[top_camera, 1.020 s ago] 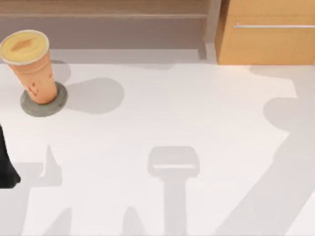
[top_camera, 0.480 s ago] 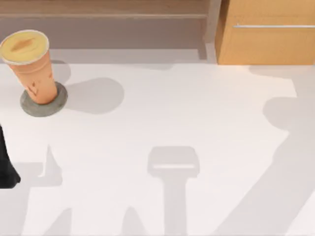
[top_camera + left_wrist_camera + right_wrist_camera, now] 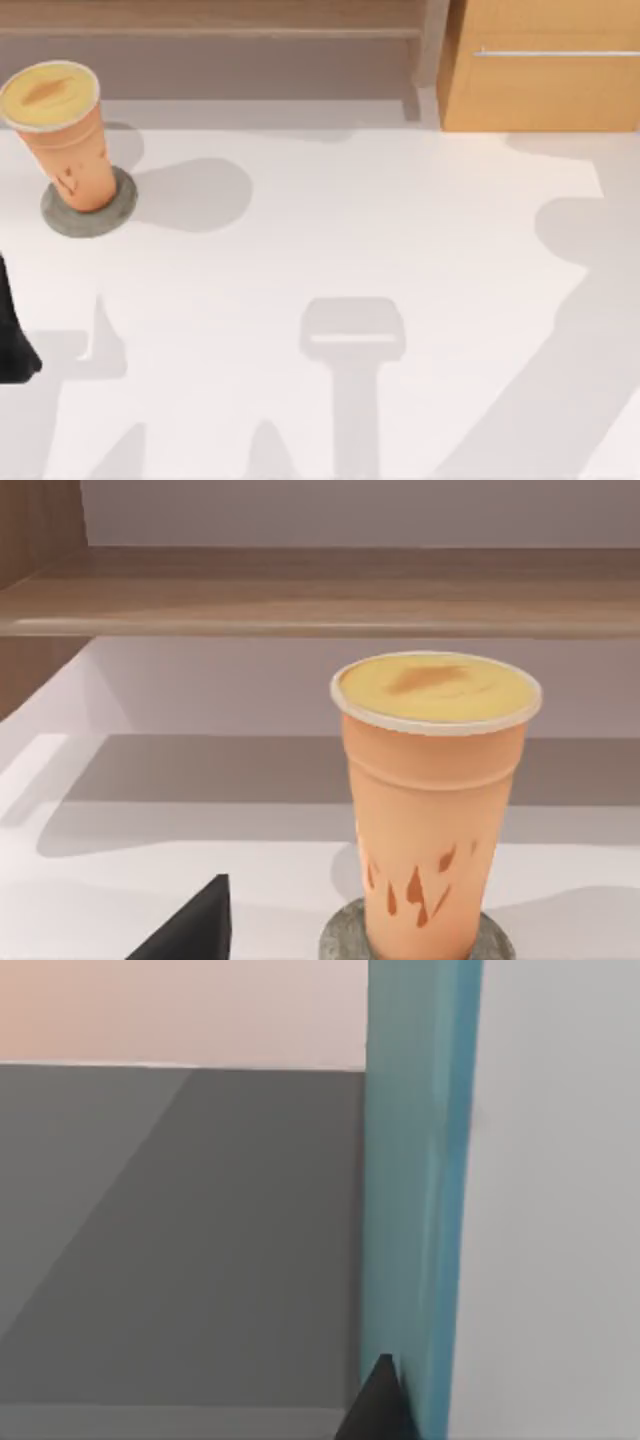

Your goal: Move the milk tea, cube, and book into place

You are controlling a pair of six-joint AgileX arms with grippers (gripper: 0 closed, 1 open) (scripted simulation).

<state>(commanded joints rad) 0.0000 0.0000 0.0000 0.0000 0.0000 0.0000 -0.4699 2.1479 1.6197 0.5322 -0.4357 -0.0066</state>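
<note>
The milk tea (image 3: 62,135) stands upright on a flat grey round disc (image 3: 88,212) at the far left of the white table (image 3: 400,250), its pale-yellow lid uppermost and small dark marks low on its side. In the left wrist view the cup (image 3: 433,810) rises ahead of a dark finger tip (image 3: 190,930); cup and tip are apart. The left arm (image 3: 12,335) shows as a dark form at the table's left edge, nearer than the cup. Whether either gripper is open or closed cannot be told. A wooden shelf (image 3: 210,25) runs behind the cup, with a wooden cabinet (image 3: 545,80) at the far right. In the right wrist view a teal upright panel (image 3: 415,1190) stands just beside a dark tip (image 3: 380,1405).
</note>
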